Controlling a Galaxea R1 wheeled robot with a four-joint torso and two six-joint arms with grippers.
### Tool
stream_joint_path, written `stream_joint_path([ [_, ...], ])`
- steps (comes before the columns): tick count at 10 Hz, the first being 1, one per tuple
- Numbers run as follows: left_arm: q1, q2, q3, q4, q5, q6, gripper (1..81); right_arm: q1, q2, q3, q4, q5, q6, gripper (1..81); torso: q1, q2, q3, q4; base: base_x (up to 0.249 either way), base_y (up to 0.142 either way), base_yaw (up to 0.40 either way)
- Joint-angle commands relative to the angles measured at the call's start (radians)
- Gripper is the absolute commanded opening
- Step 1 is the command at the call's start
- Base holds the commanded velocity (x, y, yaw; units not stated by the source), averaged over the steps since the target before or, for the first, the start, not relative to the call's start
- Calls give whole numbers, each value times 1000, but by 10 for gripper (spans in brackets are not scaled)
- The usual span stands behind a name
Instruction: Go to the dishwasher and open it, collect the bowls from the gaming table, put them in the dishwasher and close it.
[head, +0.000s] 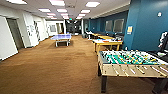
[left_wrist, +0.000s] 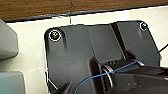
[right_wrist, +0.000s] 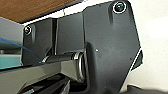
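Note:
The dishwasher is out of view. Beyond the foosball table stands a pale-topped table (head: 107, 41) with yellow legs and a few small colourful things on it. It may be the gaming table, but it is too far off to be sure. I cannot make out any bowls from here. In the left wrist view and the right wrist view I look down on the robot's own dark plate, with white body parts and brown carpet behind it.
A wooden foosball table (head: 130, 62) with a green field stands close at the right front. Yellow-topped tables (head: 103, 37) line the blue wall (head: 147, 25) behind. A blue ping-pong table (head: 61, 37) stands far ahead. Brown carpet (head: 50, 65) stretches wide on the left.

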Motion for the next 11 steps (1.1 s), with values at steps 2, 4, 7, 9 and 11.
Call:
stream_joint_path([
  [2, -47, -7, -3, -2, 45, 2, 811, 56, 4, 4, -6, -48, -3, 811, 0, 0, 0, 0, 158, 0, 0],
  [4, -47, -6, -3, -2, 47, 2, 811, 55, 4, 2, -6, -48, -1, 811, 0, 0, 0, 0, 165, 0, 0],
  [7, -47, 0, 0, -2, 43, 2, 811, 52, 4, 4, -4, -48, -1, 811, 0, 0, 0, 0, 165, 0, 0],
  [9, -47, 3, 0, -1, 40, 2, 811, 58, 4, -1, -4, -48, -1, 811, 0, 0, 0, 0, 165, 0, 0],
  [11, -47, 2, -1, 4, 40, 2, 811, 63, 4, 1, -6, -48, -3, 811, 0, 0, 0, 0, 165, 0, 0],
])
